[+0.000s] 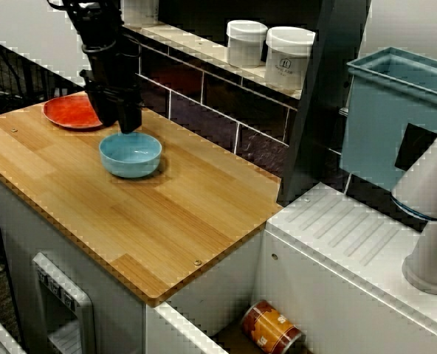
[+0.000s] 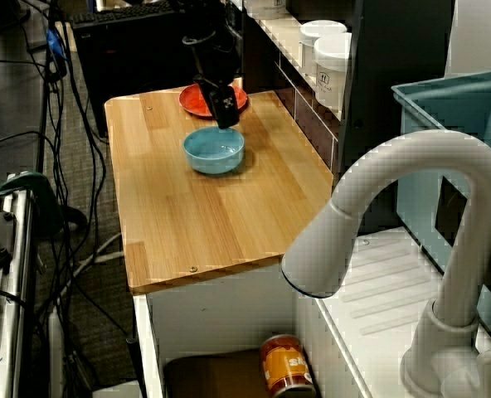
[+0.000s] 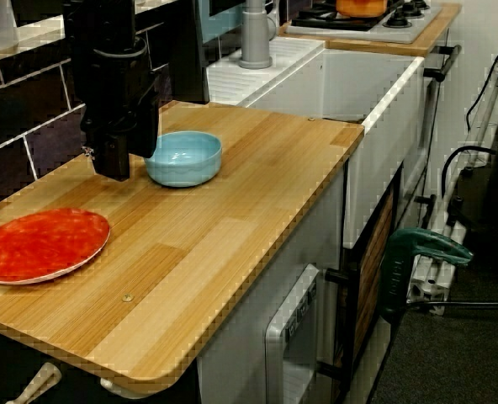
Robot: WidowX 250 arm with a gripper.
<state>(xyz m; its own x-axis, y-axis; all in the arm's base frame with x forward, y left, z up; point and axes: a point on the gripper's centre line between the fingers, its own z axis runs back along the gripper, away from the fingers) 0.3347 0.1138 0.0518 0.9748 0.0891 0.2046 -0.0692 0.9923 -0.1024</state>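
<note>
At the far rim of the light blue bowl, your black gripper is hanging tip-down, with the arm rising straight above it. Seen from the plate end of the counter, the tip is sitting just beside the bowl's wall, low over the wood. Whether it is touching the rim cannot be told from any of the three views. The fingers are showing as one dark block, so you cannot tell how far the claw is standing open, and nothing is showing in its grasp.

The bowl is sitting upright on the wooden countertop, toward the tiled wall side, and it is looking empty. A red plate is lying flat just behind the gripper, near the counter's corner and apart from the bowl, so the gripper is standing between the two.

Along the ledge over the dark tiles, two white jars are standing side by side. Past the counter's edge, a tin can is lying on its side down in the sink, and a white faucet is arching over it.
</note>
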